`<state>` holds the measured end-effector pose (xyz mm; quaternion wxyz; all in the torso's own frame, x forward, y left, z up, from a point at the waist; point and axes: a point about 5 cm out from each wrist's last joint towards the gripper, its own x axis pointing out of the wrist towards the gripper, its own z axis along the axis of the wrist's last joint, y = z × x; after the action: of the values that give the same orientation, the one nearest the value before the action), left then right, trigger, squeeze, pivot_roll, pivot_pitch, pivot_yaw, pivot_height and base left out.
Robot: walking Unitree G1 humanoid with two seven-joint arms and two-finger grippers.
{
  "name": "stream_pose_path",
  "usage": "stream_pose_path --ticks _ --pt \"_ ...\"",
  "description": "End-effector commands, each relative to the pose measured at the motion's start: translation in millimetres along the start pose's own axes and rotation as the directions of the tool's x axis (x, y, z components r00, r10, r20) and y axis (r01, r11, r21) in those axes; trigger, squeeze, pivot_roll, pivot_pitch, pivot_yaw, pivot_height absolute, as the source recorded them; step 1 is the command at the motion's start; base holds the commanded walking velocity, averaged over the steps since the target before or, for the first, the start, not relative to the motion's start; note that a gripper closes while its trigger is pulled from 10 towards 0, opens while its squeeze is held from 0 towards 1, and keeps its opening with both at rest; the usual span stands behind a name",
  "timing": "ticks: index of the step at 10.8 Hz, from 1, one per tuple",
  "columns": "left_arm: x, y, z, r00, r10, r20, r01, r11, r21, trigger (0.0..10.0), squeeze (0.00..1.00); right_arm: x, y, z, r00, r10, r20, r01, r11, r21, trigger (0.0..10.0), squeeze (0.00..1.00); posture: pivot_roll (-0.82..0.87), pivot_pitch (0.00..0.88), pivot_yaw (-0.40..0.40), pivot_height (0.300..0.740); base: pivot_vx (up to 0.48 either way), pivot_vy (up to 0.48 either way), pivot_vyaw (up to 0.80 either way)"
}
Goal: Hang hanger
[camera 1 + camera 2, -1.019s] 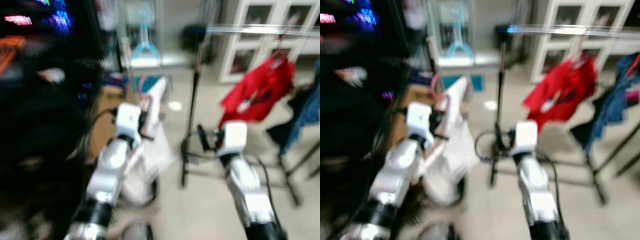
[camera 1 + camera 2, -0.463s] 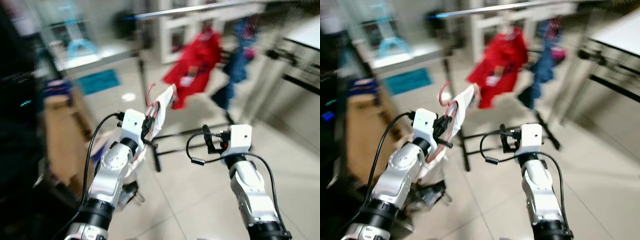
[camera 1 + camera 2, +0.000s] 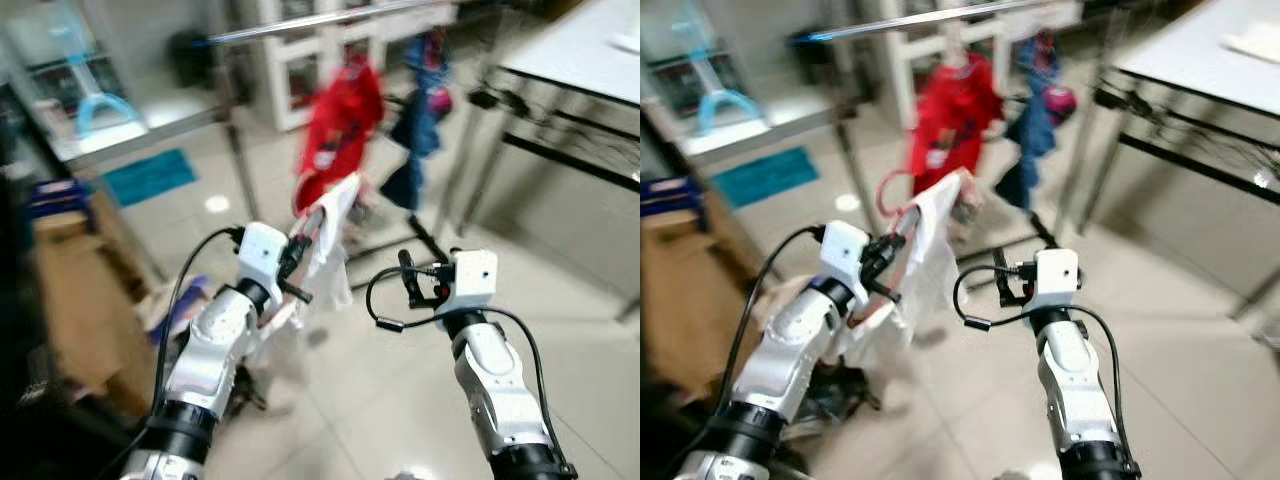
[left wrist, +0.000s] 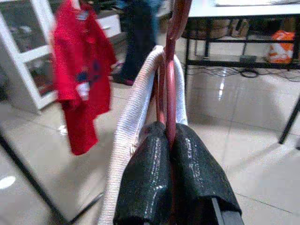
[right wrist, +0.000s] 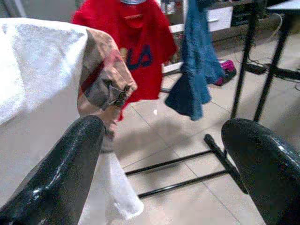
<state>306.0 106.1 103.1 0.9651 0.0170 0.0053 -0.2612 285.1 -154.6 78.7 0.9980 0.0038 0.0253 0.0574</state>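
My left gripper is shut on a red hanger that carries a white garment. The hanger's hook rises above the fingers. The garment hangs between my two arms, at chest height. My right gripper is open beside the garment, with nothing between its fingers. Ahead stands a clothes rail with a red shirt and a blue garment hanging from it. The rail lies beyond both grippers.
A white table on black legs stands at the right. A cardboard box and dark shelving are at the left. White cabinets stand behind the rail. Tiled floor lies open at the front right.
The whole picture has shifted: the camera turned, so the rail and hung clothes sit more centred and the table shows. My left gripper still holds the hanger; the right stays open.
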Motion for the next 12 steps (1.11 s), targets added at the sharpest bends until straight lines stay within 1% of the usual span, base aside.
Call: stream_pose_path --ticks 1,2,3,5,6,7,8,9,10,11,12 --pt "4.3 -5.6 9 0.998 -0.032 0.047 0.032 0.999 0.003 10.0 0.00 -1.5 -6.7 -1 1.000 -0.022 -0.001 0.022 1.000 0.005 10.0 0.00 -0.06 0.000 0.106 0.740 0.000 -0.458 -0.70" --pt "4.3 -5.6 9 0.998 -0.039 0.050 0.039 0.999 0.001 10.0 0.00 -2.1 -5.9 -3 1.000 0.004 -0.020 -0.005 1.000 -0.027 10.0 0.00 -0.06 0.000 0.106 0.740 0.000 -0.446 -0.66" --pt "5.9 -5.1 9 0.998 -0.048 0.046 0.049 0.999 -0.008 10.0 0.00 -2.6 -8.2 -3 0.997 0.055 -0.045 -0.057 0.997 -0.047 10.0 0.00 -0.07 0.000 0.108 0.740 0.000 0.000 0.00" --pt "8.3 -0.4 9 0.996 -0.090 0.030 0.089 0.996 0.024 10.0 0.00 -1.8 -25.6 3 0.986 0.142 -0.088 -0.151 0.983 -0.103 10.0 0.00 -0.08 0.000 0.106 0.740 0.000 0.000 0.00" --pt "10.9 3.3 11 0.994 -0.102 0.029 0.100 0.994 0.047 10.0 0.00 0.2 -28.4 9 0.975 0.203 -0.095 -0.213 0.970 -0.115 10.0 0.00 -0.08 0.000 0.108 0.740 0.000 0.000 0.00" --pt "13.7 3.7 15 0.993 -0.111 0.036 0.108 0.992 0.067 10.0 0.00 2.9 -24.3 15 0.963 0.252 -0.100 -0.262 0.958 -0.114 10.0 0.00 -0.08 0.000 0.109 0.740 0.000 0.000 0.00" --pt "15.2 1.1 16 0.991 -0.127 0.043 0.123 0.989 0.082 10.0 0.00 6.4 -19.5 20 0.965 0.255 -0.067 -0.259 0.964 -0.054 10.0 0.00 -0.08 0.000 0.109 0.740 0.000 0.000 0.00" --pt "16.0 -5.0 16 0.987 -0.155 0.046 0.150 0.984 0.100 10.0 0.00 7.6 -6.6 21 0.950 0.310 -0.045 -0.307 0.950 0.061 10.0 0.00 -0.08 0.000 0.106 0.740 0.000 0.000 0.00" --pt "16.1 -11.9 14 0.982 -0.186 0.045 0.180 0.978 0.106 10.0 0.00 3.5 12.8 23 0.899 0.436 -0.044 -0.429 0.896 0.116 10.0 0.00 -0.07 0.000 0.106 0.740 0.000 0.000 0.00" --pt "17.0 -20.5 12 0.973 -0.226 0.038 0.219 0.967 0.134 10.0 0.00 -2.9 27.6 25 0.833 0.552 -0.050 -0.540 0.828 0.149 10.0 0.00 -0.07 0.000 0.104 0.740 0.000 0.000 0.00" --pt "19.4 -24.1 14 0.970 -0.237 0.044 0.230 0.964 0.134 10.0 0.00 -9.7 35.9 28 0.773 0.631 -0.067 -0.617 0.772 0.153 10.0 0.00 -0.07 0.000 0.102 0.740 0.000 0.000 0.00"
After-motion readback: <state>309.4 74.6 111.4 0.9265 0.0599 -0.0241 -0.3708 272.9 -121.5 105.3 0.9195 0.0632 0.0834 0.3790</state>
